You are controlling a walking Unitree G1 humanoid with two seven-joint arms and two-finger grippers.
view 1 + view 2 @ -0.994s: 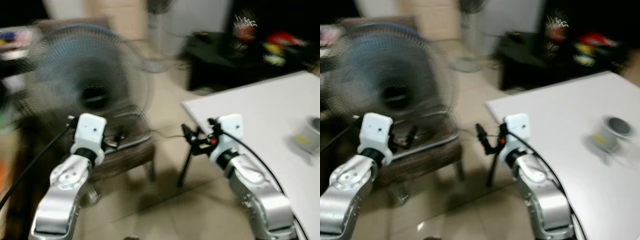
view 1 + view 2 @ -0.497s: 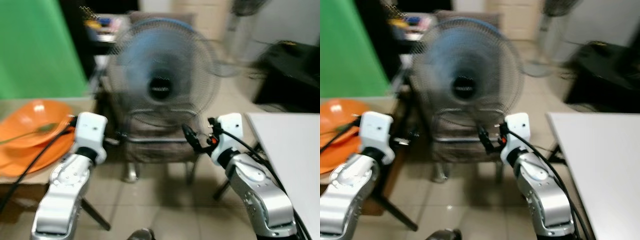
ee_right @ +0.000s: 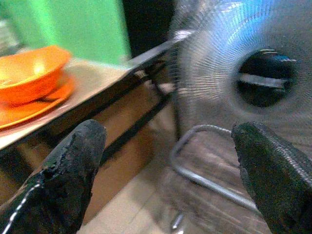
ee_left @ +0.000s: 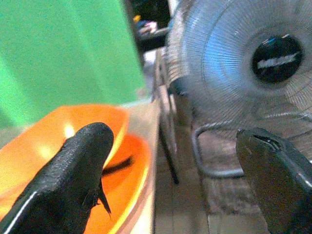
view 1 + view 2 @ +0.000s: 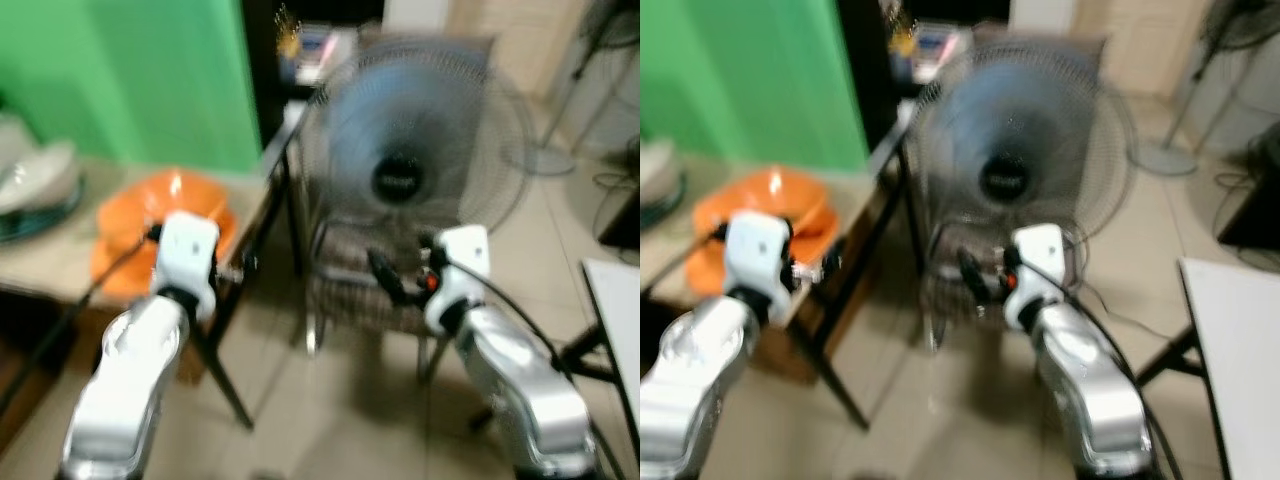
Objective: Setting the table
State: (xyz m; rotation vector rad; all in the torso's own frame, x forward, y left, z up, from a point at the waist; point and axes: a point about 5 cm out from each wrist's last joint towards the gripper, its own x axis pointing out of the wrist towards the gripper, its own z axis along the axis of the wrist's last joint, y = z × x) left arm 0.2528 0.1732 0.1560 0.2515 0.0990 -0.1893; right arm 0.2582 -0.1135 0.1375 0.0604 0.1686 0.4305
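Observation:
An orange bowl (image 5: 165, 205) sits on an orange plate (image 4: 127, 187) on a wooden side table (image 5: 60, 260) at the left. A dark utensil (image 4: 116, 165) lies on the plate under the bowl's rim. My left gripper (image 5: 236, 270) is held out in front of me, open and empty, just right of the orange dishes and near the table's corner. My right gripper (image 5: 386, 281) is also open and empty, in front of the chair and fan. The bowl (image 3: 28, 72) also appears in the right wrist view. The head views are blurred.
A large standing fan (image 5: 412, 170) stands on a chair (image 5: 365, 290) straight ahead. A green wall (image 5: 130, 80) rises behind the side table. Pale stacked dishes (image 5: 35, 185) lie at the far left. A white table's corner (image 5: 615, 300) shows at the right, with tiled floor (image 5: 330, 410) below.
The camera has swung left: the white table slid off to the right, and the side table with the orange dishes came into view. Both arms keep their pose.

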